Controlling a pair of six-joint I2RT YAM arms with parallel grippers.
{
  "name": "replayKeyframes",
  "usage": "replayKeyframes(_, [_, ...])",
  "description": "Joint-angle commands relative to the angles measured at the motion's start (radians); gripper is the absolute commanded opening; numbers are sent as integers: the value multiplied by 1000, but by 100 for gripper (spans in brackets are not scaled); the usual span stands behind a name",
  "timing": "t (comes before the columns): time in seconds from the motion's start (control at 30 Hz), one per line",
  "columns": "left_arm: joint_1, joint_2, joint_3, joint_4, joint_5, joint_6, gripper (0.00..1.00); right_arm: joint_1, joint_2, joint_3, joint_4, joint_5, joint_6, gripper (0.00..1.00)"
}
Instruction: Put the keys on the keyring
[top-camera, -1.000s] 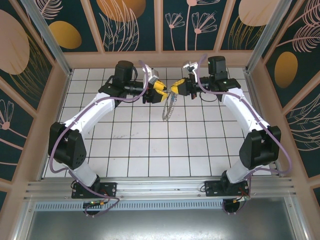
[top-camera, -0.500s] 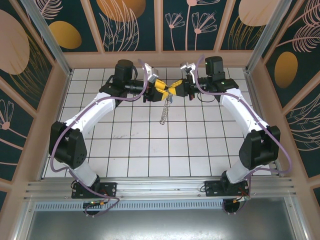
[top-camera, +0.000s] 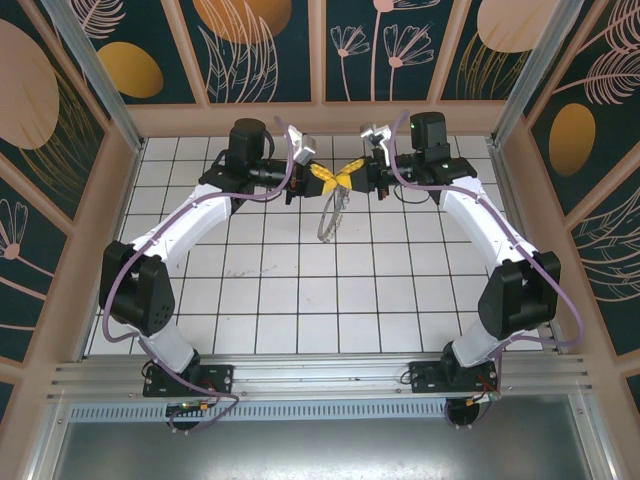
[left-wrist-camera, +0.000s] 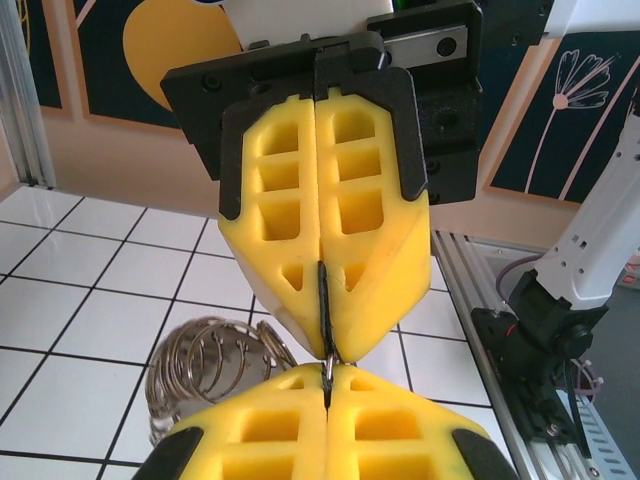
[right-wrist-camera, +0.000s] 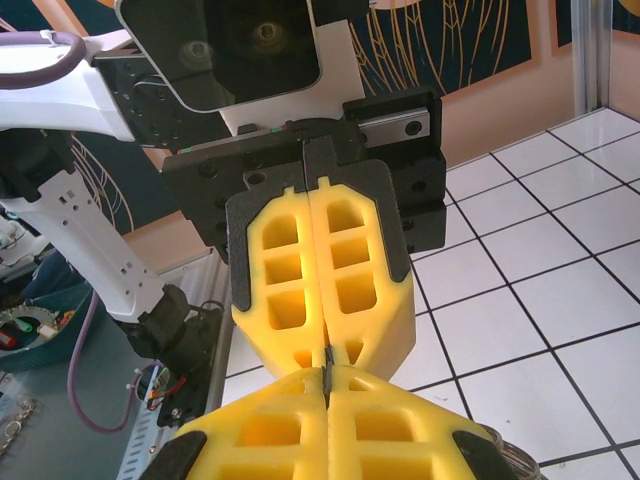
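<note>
- Near the far edge of the surface (top-camera: 260, 300), about midway along it, the left pincer (top-camera: 322, 176) and the right pincer (top-camera: 350, 172) meet tip to tip in the air.
- Both are closed. In the left wrist view a thin dark strand runs down the seam of the right pincer (left-wrist-camera: 325, 340) and into the seam of the left pincer (left-wrist-camera: 327, 388). I take that strand for the wire of the keyring, so both are gripping it.
- The right wrist view agrees: the left pincer (right-wrist-camera: 324, 345) and the right pincer (right-wrist-camera: 327, 385) are each shut with the same thin line between their pads.
- The keyring (top-camera: 326, 228) hangs below the two tips, off the surface. Its silvery pieces (left-wrist-camera: 215, 360) bunch just to one side of the grip.
- I cannot pick out the blue-headed key; it is hidden or too small to tell.
- Step in hand, as I judge it: the loop is held at two neighbouring spots, probably either side of its opening, ready to be passed from the right pincer to the left.
- The next move calls for a small, careful pull or twist to open a gap without the wire slipping from the pads. The right pincer is then free to fetch the key.
</note>
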Motion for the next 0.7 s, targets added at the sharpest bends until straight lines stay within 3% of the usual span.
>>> replayKeyframes(0.0, [4, 8, 7, 41, 43, -11, 0, 10, -5, 3, 58, -22, 21, 0])
replayKeyframes(0.13, [4, 3, -12, 76, 42, -46, 0, 9, -2, -5, 129, 2, 85, 3])
replayKeyframes(0.2, [4, -6, -31, 117, 0, -71, 0, 0, -19, -34, 206, 24, 148, 17])
replayKeyframes(0.3, [4, -15, -71, 221, -39, -142, 0, -33, -73, -109, 353, 59, 260, 28])
replayKeyframes(0.67, [4, -26, -215, 630, -77, -471, 0, -139, -255, -516, 967, 252, 716, 41])
